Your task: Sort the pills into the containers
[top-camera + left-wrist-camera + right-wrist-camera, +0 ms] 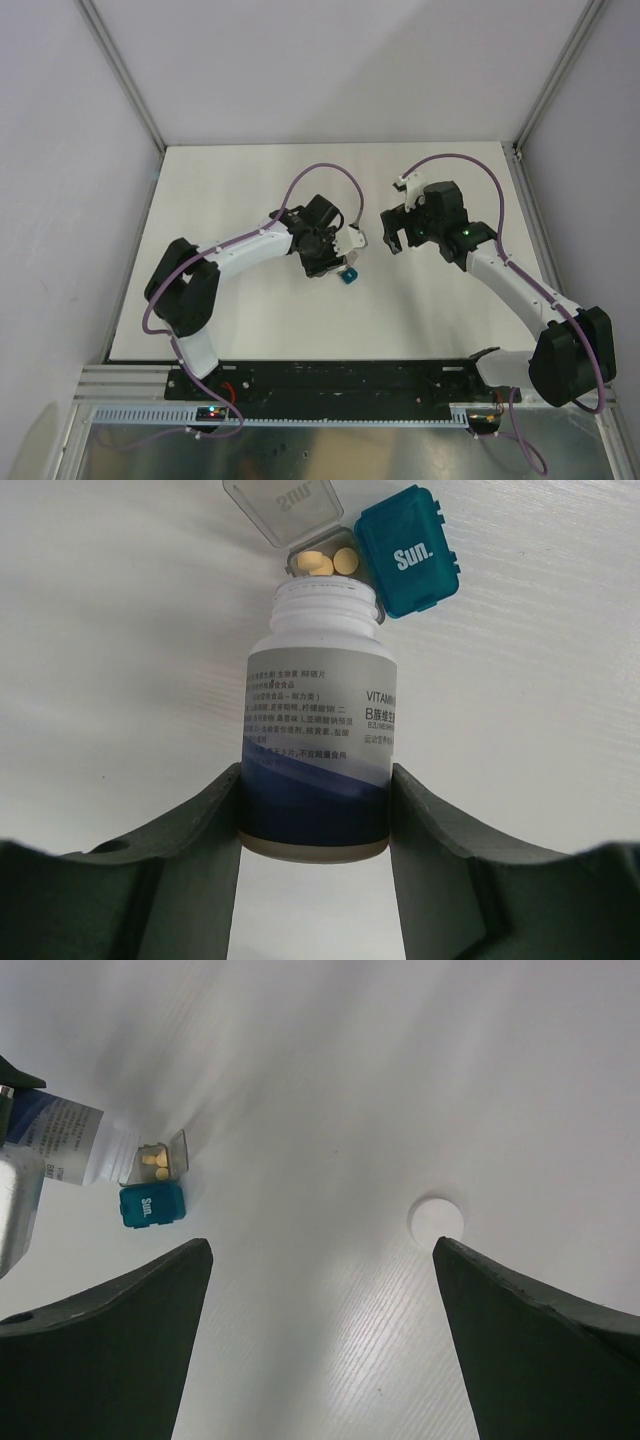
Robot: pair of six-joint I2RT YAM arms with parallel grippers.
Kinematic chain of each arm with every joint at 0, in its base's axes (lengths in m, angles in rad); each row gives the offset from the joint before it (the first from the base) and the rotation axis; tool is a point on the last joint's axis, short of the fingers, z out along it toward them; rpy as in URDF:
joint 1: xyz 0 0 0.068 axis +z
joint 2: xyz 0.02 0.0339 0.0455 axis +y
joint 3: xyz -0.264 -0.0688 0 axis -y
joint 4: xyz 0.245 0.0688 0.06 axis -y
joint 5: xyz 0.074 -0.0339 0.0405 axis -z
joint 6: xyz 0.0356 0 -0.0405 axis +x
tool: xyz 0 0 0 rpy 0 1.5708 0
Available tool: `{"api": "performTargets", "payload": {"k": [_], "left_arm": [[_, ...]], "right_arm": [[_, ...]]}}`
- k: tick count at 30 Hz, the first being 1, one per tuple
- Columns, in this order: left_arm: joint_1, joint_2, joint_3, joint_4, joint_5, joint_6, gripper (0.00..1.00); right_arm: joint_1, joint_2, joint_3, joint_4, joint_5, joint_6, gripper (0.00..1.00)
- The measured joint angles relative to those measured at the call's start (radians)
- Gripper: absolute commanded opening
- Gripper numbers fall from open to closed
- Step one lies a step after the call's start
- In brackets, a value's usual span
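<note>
Pills (330,562) lie in the open grey container (283,515), joined to the shut teal container (407,550), on the desk (120,660). Left pincer (315,790) is clamped on the bottle (318,730); right pincer (322,1250) stands apart near the cap (436,1218).

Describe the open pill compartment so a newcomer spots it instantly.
On the white table, find the white bottle clamped in the left gripper. Right at its uncapped mouth sits the open compartment: clear lid flipped up, yellow pills inside. Its joined neighbour, the teal compartment, is shut.
</note>
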Motion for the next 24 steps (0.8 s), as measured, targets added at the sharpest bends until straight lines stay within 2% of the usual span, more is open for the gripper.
{"api": "performTargets", "payload": {"k": [9,24], "left_arm": [[0.0,-0.014,-0.007,0.016,0.003,-0.001,0.0],[0.018,-0.102,-0.101,0.094,0.056,-0.014,0.0]], "right_arm": [[-0.004,0.002,0.0,-0.001,-0.001,0.0,1.0],[-0.016,0.007,0.0,-0.002,-0.027,0.001,0.99]]}}
